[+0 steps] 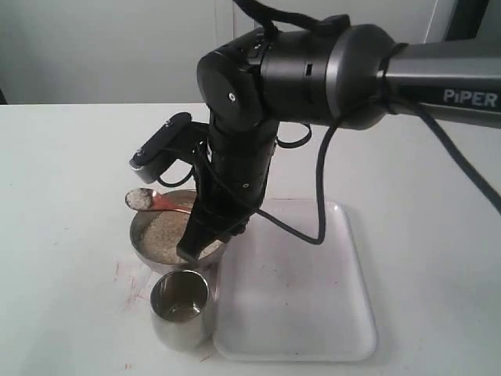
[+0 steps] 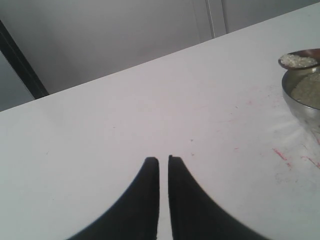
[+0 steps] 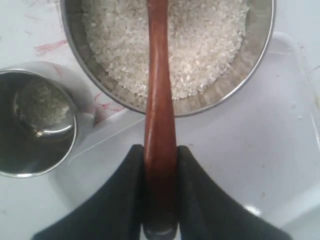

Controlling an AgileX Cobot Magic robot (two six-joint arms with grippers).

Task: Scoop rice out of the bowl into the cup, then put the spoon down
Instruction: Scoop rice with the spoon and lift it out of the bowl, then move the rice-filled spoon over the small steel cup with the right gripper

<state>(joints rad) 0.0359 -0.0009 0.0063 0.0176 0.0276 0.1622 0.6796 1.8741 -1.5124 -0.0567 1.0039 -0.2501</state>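
A lab: robot arm (image 1: 329,63) over plain white table (image 1: 63,172).

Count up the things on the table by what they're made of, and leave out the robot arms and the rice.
Shiny steel: 2, the bowl and the cup
Wood: 1, the spoon
White plastic: 1, the tray
Total: 4

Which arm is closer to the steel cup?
Right. The right end effector grips the wooden spoon beside the cup; the left end effector hangs farther off over the table.
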